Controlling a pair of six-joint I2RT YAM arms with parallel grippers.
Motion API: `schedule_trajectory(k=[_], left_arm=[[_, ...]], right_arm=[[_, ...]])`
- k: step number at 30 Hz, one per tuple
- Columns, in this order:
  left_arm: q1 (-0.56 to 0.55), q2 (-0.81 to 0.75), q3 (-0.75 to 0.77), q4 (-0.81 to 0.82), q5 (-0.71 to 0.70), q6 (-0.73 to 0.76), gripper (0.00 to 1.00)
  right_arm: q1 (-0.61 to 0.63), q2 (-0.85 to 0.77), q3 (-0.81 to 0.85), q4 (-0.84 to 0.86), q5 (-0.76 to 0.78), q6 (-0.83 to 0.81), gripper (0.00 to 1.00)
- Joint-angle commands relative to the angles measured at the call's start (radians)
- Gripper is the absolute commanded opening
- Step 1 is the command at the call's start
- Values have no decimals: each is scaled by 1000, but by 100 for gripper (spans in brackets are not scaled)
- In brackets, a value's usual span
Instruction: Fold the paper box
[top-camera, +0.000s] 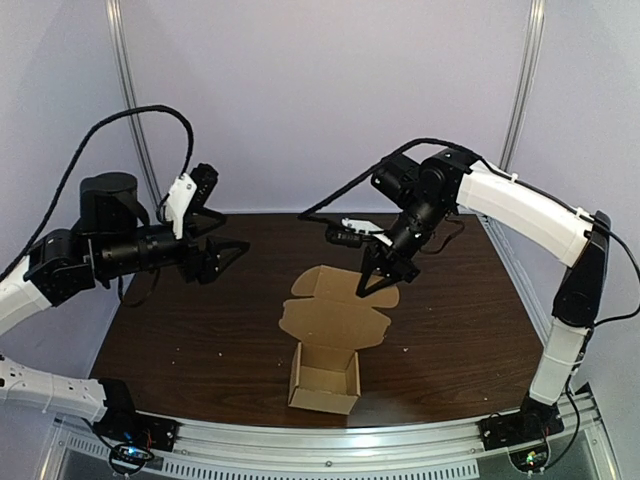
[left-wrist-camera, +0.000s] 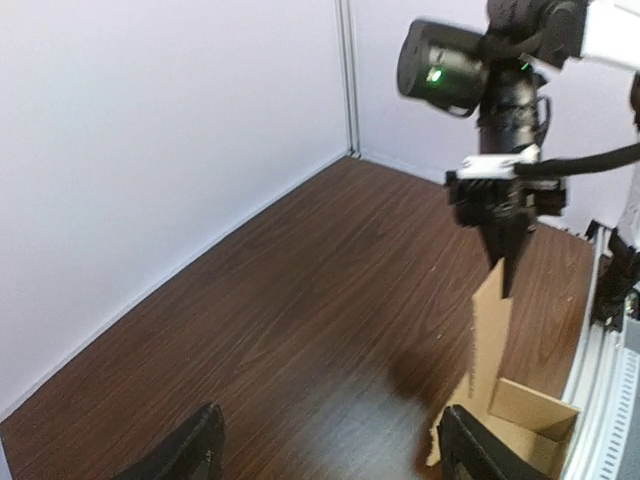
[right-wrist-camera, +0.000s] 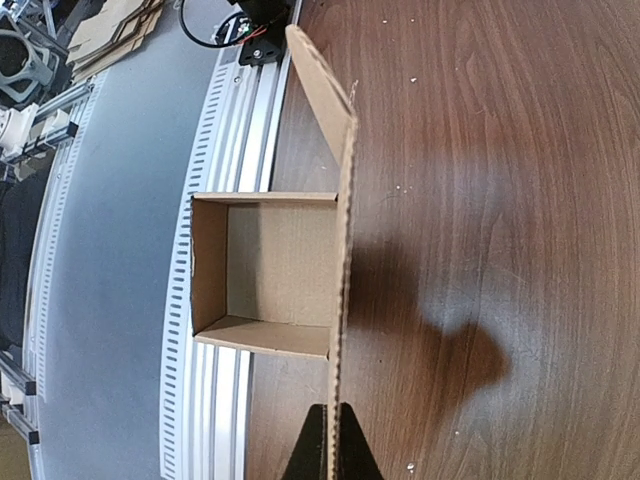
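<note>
A brown paper box (top-camera: 325, 378) stands open-topped near the table's front edge, its long lid flap (top-camera: 333, 310) raised upward and back. My right gripper (top-camera: 378, 277) is shut on the far end of that flap. The right wrist view shows the flap (right-wrist-camera: 340, 250) edge-on, pinched between the two dark fingers (right-wrist-camera: 332, 455), with the open box cavity (right-wrist-camera: 270, 270) beyond. My left gripper (top-camera: 225, 255) hangs open over the table's left side, away from the box. In the left wrist view its fingertips (left-wrist-camera: 198, 450) are wide apart over bare wood, the box (left-wrist-camera: 520, 420) at the right.
The dark wooden table (top-camera: 200, 330) ends in a slotted aluminium rail (top-camera: 330, 440) just in front of the box. White walls enclose the back and sides. A stack of flat cardboard (right-wrist-camera: 110, 30) lies beyond the rail in the right wrist view.
</note>
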Motion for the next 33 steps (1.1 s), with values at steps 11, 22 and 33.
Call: schedule_trajectory(k=[11, 22, 33], left_arm=[[17, 296, -45, 135, 345, 12, 63], [17, 347, -77, 275, 505, -27, 61], [18, 425, -98, 356, 542, -47, 42]], right_arm=[[62, 35, 11, -37, 35, -33, 0], [65, 86, 93, -79, -21, -27, 0], [84, 50, 98, -170, -127, -119, 0]])
